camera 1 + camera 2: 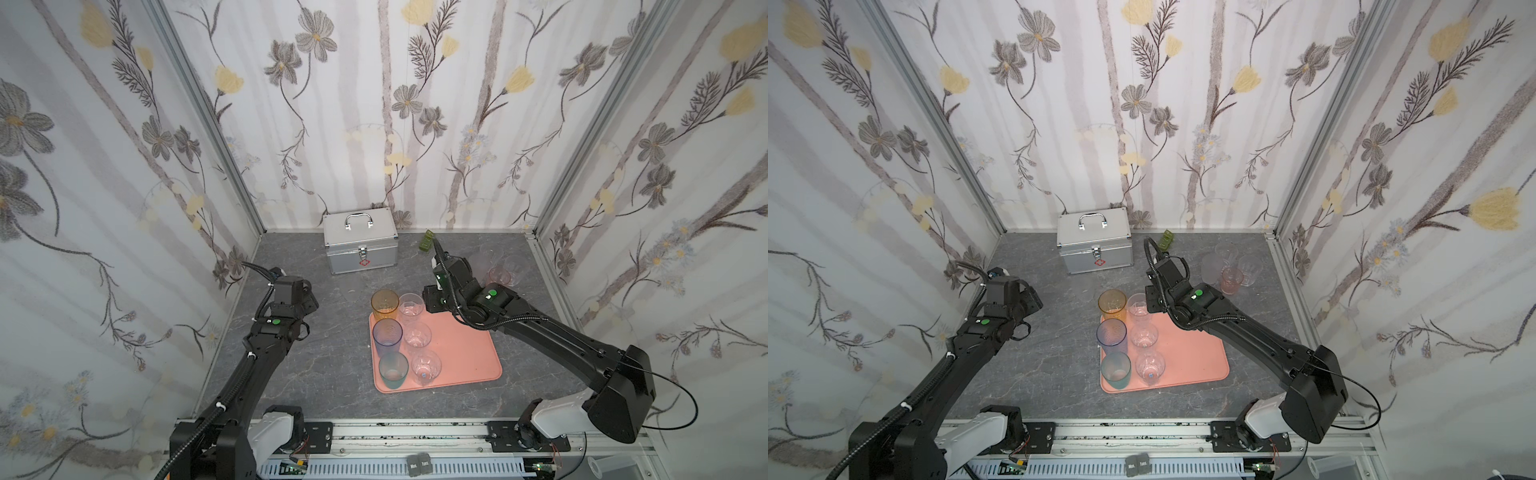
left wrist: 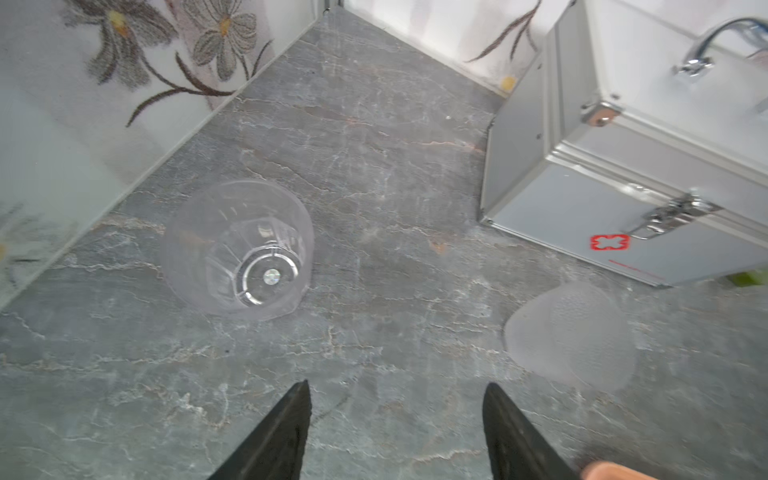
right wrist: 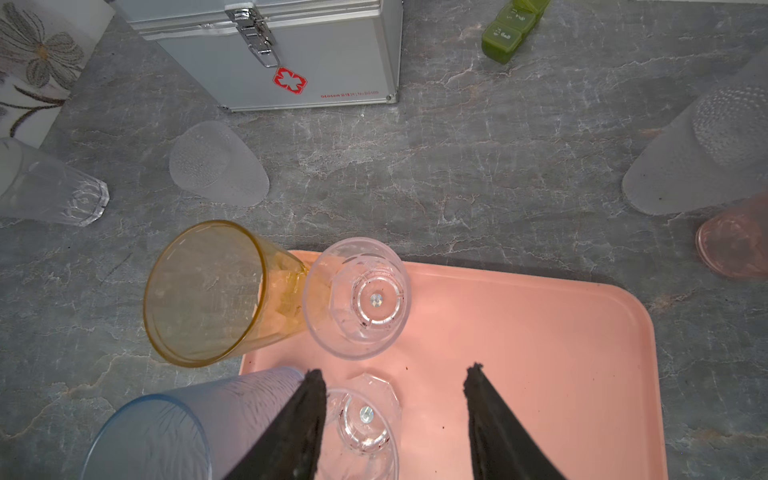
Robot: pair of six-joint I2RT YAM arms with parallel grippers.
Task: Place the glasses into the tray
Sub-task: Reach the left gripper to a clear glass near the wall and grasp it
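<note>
**Robot hardware look: two black arms, pale bases**

Left arm (image 1: 249, 365) and right arm (image 1: 561, 336): matte black boxy shells, small screws along the links. The link farthest from each gripper is light grey, e.g. right base link (image 1: 557, 415).

Left green sticker (image 1: 275, 321) is a round dot on the housing just behind the gripper. Right green sticker (image 1: 492, 293) is the same.

Left conduit (image 1: 237, 376): black corrugated, runs back from the wrist, held by white zip ties (image 1: 219, 404). Right conduit (image 1: 521, 319) is the same type. A thin black cable (image 1: 697, 407) sits at the housing farthest back.

Left gripper (image 2: 397, 386) fingers (image 2: 278, 436): black, tapering to points, finely textured. Right gripper (image 3: 394, 370) fingers (image 3: 498, 424): same, tips ragged.
</note>
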